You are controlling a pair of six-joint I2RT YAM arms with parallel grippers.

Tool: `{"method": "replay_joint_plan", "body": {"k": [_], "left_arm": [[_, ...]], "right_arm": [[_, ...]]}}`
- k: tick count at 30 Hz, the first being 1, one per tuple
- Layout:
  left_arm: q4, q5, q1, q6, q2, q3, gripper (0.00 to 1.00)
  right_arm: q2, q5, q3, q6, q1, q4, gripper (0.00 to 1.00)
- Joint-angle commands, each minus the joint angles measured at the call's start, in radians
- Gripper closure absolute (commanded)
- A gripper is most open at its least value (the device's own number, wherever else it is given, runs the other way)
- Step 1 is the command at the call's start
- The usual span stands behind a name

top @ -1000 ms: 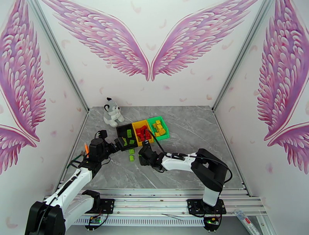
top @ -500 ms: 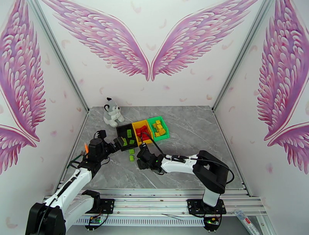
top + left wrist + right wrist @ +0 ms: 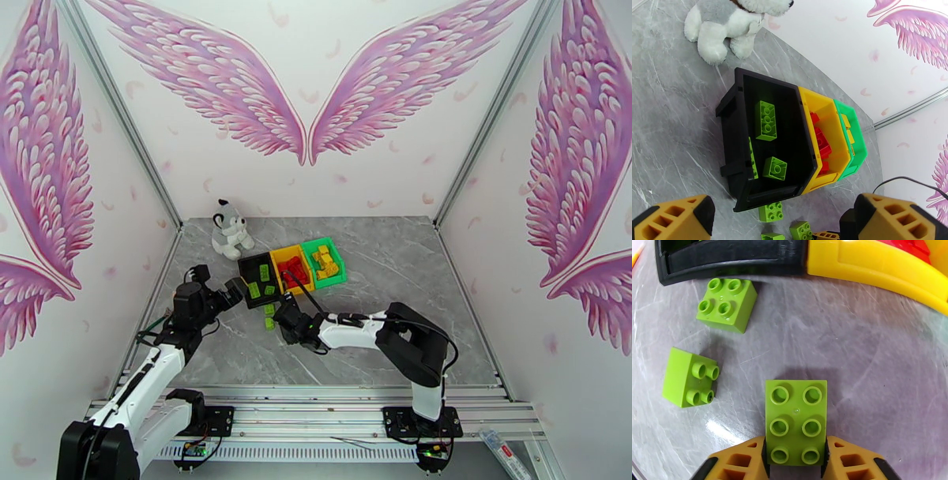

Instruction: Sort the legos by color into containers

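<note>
Right gripper [image 3: 794, 450] — fingers closed on the long sides of a six-stud green brick [image 3: 796, 413] — long axis pointing ahead, black bin [image 3: 730, 259] ahead-left.

Your colour list, near to far:
- six-stud brick [image 3: 796, 421]: lime green
- right tool [image 3: 795, 442], fingers [image 3: 853, 461]: orange-yellow
- black bin [image 3: 730, 130]: lime-green bricks [image 3: 766, 120]
- yellow bin [image 3: 806, 96]: red bricks [image 3: 821, 144]
- green bin [image 3: 858, 144]: yellow bricks [image 3: 847, 122]
- plush toy [image 3: 723, 27]: grey and white
- worktop [image 3: 671, 118]: grey marble, pale veins
- walls [image 3: 308, 197]: white, pink feathered wings [image 3: 237, 87]
</note>
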Motion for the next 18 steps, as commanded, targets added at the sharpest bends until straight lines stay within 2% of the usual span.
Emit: {"method": "replay_joint_plan", "body": {"k": [1, 10, 14, 18], "left_arm": [[0.019, 0.044, 0.031, -0.024, 0.015, 0.002, 0.01], [0.066, 0.114, 0.107, -0.055, 0.067, -0.008, 0.01], [0.101, 0.143, 0.147, -0.081, 0.105, -0.021, 0.01], [0.152, 0.172, 0.226, -0.137, 0.132, -0.064, 0.01]], "right_arm": [[-0.050, 0.014, 0.002, -0.003, 0.002, -0.029, 0.76], [-0.120, 0.002, 0.079, -0.023, 0.014, -0.048, 0.76], [-0.062, 0.014, 0.206, -0.039, 0.013, -0.080, 0.75], [0.042, 0.043, 0.385, -0.047, 0.007, -0.131, 0.74]]}}
